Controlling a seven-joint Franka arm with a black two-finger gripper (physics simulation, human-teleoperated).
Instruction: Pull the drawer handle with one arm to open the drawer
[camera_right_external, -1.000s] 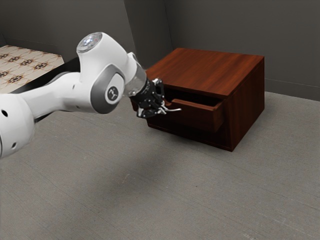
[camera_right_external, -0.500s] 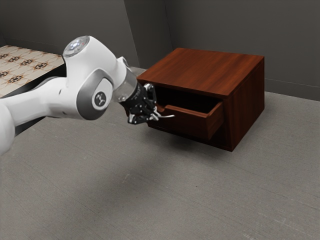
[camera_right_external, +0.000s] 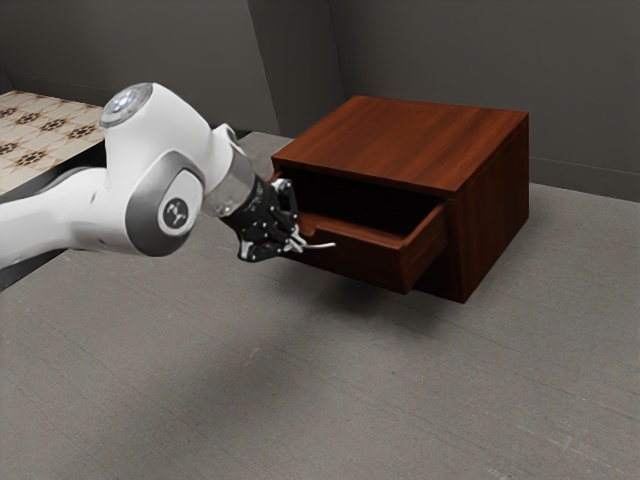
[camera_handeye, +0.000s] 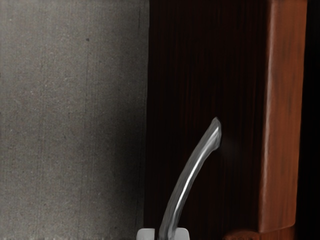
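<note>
Partly pulled out of the dark red-brown cabinet (camera_right_external: 425, 135), the drawer (camera_right_external: 365, 258) juts toward the exterior view's left. Its slim, curved silver handle (camera_handeye: 192, 172) sits clamped in the narrow fingers of the black gripper (camera_right_external: 297, 240), above the grey floor (camera_right_external: 300, 390).

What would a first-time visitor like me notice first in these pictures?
Most striking is the big white arm reaching in from the exterior view's left, its black gripper closed on a thin metal handle. The drawer it belongs to stands partly pulled out of a dark red-brown wooden cabinet on the grey floor. A patch of patterned tiles lies at the upper left.
</note>
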